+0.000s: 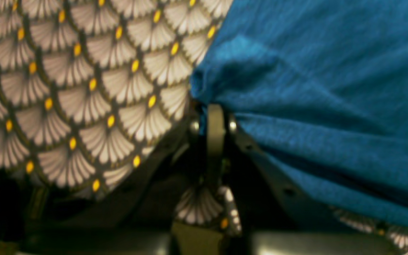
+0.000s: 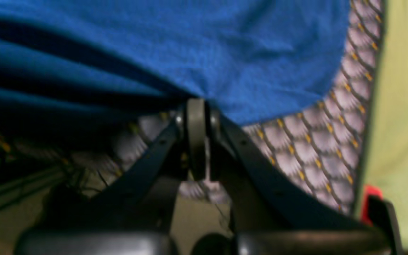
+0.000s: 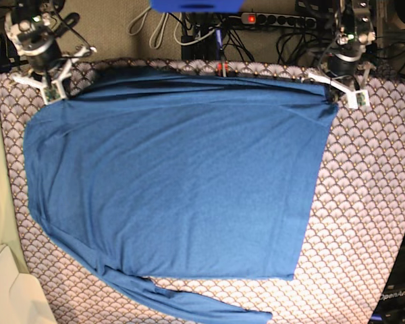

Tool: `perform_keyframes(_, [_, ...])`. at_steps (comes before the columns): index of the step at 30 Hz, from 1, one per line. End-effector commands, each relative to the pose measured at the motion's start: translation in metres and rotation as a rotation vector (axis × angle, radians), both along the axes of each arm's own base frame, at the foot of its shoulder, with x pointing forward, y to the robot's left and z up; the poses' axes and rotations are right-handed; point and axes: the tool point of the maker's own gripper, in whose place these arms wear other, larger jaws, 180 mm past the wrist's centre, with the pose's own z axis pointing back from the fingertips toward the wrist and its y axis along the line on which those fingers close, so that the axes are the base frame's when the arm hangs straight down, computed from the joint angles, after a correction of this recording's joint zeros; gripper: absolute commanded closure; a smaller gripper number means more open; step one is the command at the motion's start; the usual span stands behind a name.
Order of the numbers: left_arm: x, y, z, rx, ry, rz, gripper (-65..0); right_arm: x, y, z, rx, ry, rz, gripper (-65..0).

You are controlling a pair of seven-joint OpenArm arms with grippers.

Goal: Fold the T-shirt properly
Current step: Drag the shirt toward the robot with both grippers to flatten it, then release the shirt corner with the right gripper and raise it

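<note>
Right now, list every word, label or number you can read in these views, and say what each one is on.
"OpenArm": pale lettering, partly cut off, on the dark frame at the table's lower right corner in the base view.
T-shirt: plain blue, no print or tag showing.
Patterned cloth: scallops with yellow dots only, no text.
Both wrist views: blurred, no lettering visible.

Scallop-patterned cloth and surrounding clutter, seen from above.
A grey-white cloth [image 3: 371,202] printed with fan-shaped scallops and small yellow dots covers the tabletop to its right and near edges. Beyond the far edge lie tangled dark cables [image 3: 283,40], a power strip [image 3: 273,20] with a lit red switch, and a looped white cord [image 3: 148,27]. A pale cream surface [image 3: 7,283] adjoins the near-left corner.
</note>
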Motion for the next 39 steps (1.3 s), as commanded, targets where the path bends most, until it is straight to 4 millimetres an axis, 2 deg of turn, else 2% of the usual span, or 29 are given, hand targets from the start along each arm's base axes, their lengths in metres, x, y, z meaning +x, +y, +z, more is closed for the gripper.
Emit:
perform_keyframes(1, [0.005, 0.005, 0.006, 0.017, -0.018, 0.003, -0.3, 0.001, -0.005, 0.003, -0.015, -0.012, -0.001, 0.0])
perform_keyframes(6, [0.004, -0.005, 0.001, 0.003, -0.008, -0.02, -0.3, -0.006, -0.01, -0.008, -0.014, 0.022, -0.015, 0.0])
perform_keyframes(18, [0.001, -0.012, -0.002, -0.014, -0.001, -0.018, -0.7, -0.005, -0.013, -0.007, -0.02, 0.019, -0.021, 0.0])
perform_keyframes(20, [0.001, -0.012, -0.001, -0.013, -0.003, -0.018, -3.9, -0.006, -0.013, -0.008, -0.024, 0.029, -0.024, -0.7])
perform_keyframes(22, [0.001, -0.012, 0.0, -0.013, -0.004, -0.019, -11.4, -0.009, -0.016, -0.011, -0.036, 0.06, -0.032, -4.7])
perform_keyframes(25, [-0.001, -0.013, -0.002, -0.017, 0.013, -0.022, -26.0, -0.005, -0.019, -0.013, -0.048, 0.085, -0.048, -14.2])
perform_keyframes(28, [-0.004, -0.016, -0.008, -0.03, 0.057, -0.026, -34.9, -0.008, -0.02, -0.015, -0.053, 0.101, -0.052, -22.9])
perform_keyframes(31, [-0.005, -0.017, -0.009, -0.034, 0.068, -0.026, -38.2, -0.008, -0.021, -0.014, -0.055, 0.1, -0.054, -26.5])
perform_keyframes(34, [-0.004, -0.017, -0.007, -0.033, 0.062, -0.028, -38.3, -0.008, -0.022, -0.014, -0.057, 0.101, -0.054, -26.6])
perform_keyframes(36, [-0.001, -0.018, 0.0, -0.029, 0.044, -0.033, -38.3, -0.008, -0.022, -0.013, -0.058, 0.098, -0.054, -26.6])
perform_keyframes(39, [0.002, -0.019, 0.014, -0.022, 0.011, -0.042, -38.3, -0.001, -0.018, -0.001, -0.063, 0.065, -0.04, -26.9])
